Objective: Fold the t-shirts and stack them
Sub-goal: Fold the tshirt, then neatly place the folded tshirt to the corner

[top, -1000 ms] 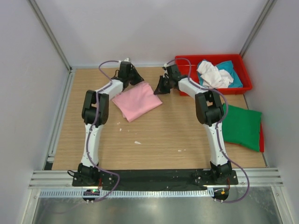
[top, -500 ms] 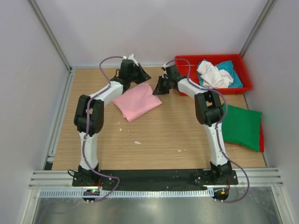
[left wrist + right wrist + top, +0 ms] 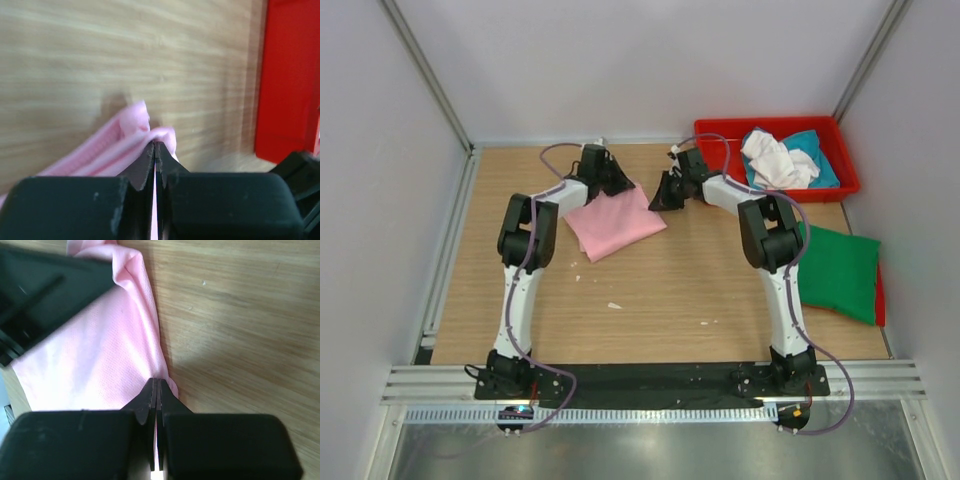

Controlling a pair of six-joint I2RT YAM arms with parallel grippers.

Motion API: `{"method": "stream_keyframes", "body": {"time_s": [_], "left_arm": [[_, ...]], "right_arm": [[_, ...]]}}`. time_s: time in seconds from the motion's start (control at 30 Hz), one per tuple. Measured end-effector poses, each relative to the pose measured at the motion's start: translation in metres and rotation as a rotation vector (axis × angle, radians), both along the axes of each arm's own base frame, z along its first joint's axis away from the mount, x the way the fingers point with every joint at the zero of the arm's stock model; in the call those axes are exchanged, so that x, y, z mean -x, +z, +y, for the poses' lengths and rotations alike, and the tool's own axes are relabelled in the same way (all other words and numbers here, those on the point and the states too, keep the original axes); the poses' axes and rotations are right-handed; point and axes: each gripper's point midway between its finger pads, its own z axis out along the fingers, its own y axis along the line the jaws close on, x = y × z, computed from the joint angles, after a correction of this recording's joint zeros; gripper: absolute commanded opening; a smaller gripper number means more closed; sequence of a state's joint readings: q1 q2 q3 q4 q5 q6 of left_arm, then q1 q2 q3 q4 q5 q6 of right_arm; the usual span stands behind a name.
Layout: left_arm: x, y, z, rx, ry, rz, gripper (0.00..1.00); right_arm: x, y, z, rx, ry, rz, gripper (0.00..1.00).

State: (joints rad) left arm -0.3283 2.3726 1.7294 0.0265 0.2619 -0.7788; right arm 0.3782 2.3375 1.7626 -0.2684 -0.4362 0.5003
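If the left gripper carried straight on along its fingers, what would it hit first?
The left gripper is shut on the pink t-shirt, so that cloth first; beyond it probably the wooden table, depth unclear.

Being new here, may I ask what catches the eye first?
A pink shirt lies at the table's far middle, the left gripper and right gripper both shut on it. A red tray at far right holds crumpled shirts; a green shirt lies folded nearer, by the right edge.

Overhead camera looking down on whole table, wrist cameras close, low, both sharing pink t-shirt
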Motion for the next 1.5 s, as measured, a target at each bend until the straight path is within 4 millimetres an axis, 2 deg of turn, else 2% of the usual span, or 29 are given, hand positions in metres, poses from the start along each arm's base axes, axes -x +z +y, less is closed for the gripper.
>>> {"method": "stream_keyframes", "body": {"time_s": [0.17,0.33,0.43,0.57,0.63,0.67,0.8,0.87,0.9,0.93,1.0,1.03,1.07,1.13,1.23,1.3,1.4,1.5], "left_arm": [[-0.023,0.016,0.02,0.003,0.053,-0.044,0.0],[-0.035,0.023,0.033,0.009,0.083,-0.062,0.0],[-0.036,0.02,0.035,0.003,0.081,-0.051,0.0],[-0.026,0.023,0.042,-0.028,0.06,-0.016,0.05],[-0.016,0.036,0.049,-0.052,0.046,0.001,0.05],[-0.011,0.052,0.054,-0.062,0.039,0.001,0.05],[0.022,0.141,0.077,-0.072,0.039,-0.071,0.07],[0.055,0.188,0.09,-0.066,0.049,-0.127,0.11],[0.069,0.206,0.094,-0.06,0.053,-0.151,0.14],[0.084,0.219,0.098,-0.054,0.059,-0.167,0.24],[0.117,0.23,0.103,-0.04,0.066,-0.173,0.41],[0.129,0.225,0.105,-0.039,0.066,-0.153,0.6],[0.139,0.215,0.106,-0.044,0.064,-0.124,0.66],[0.158,0.182,0.109,-0.056,0.066,-0.013,0.74],[0.189,0.127,0.118,-0.109,0.08,0.167,0.76],[0.205,0.105,0.126,-0.144,0.097,0.248,0.76],[0.215,0.09,0.136,-0.178,0.146,0.295,0.76],[0.214,0.081,0.142,-0.184,0.193,0.29,0.75]], "right_arm": [[0.01,-0.001,-0.002,-0.008,0.005,0.012,0.01],[0.018,-0.001,-0.001,-0.027,0.007,0.033,0.01],[0.021,0.001,0.0,-0.032,0.012,0.042,0.01],[0.028,0.008,0.002,-0.027,0.023,0.063,0.01],[0.028,0.022,0.003,-0.03,0.03,0.06,0.01],[0.027,0.03,0.004,-0.034,0.033,0.052,0.01],[0.03,0.082,0.005,-0.057,0.045,-0.018,0.02],[0.031,0.117,0.002,-0.067,0.05,-0.086,0.15],[0.032,0.13,0.0,-0.067,0.051,-0.119,0.26],[0.033,0.145,-0.002,-0.065,0.051,-0.156,0.52],[0.033,0.161,-0.007,-0.046,0.055,-0.206,0.8],[0.031,0.165,-0.01,-0.027,0.054,-0.227,0.99],[0.028,0.164,-0.012,-0.006,0.056,-0.24,0.99],[0.024,0.153,-0.014,0.036,0.064,-0.245,1.0],[0.023,0.121,-0.018,0.101,0.075,-0.203,1.0],[0.027,0.099,-0.018,0.133,0.084,-0.172,1.0],[0.039,0.07,-0.015,0.166,0.104,-0.116,1.0],[0.051,0.049,-0.011,0.18,0.123,-0.077,0.98]]}}
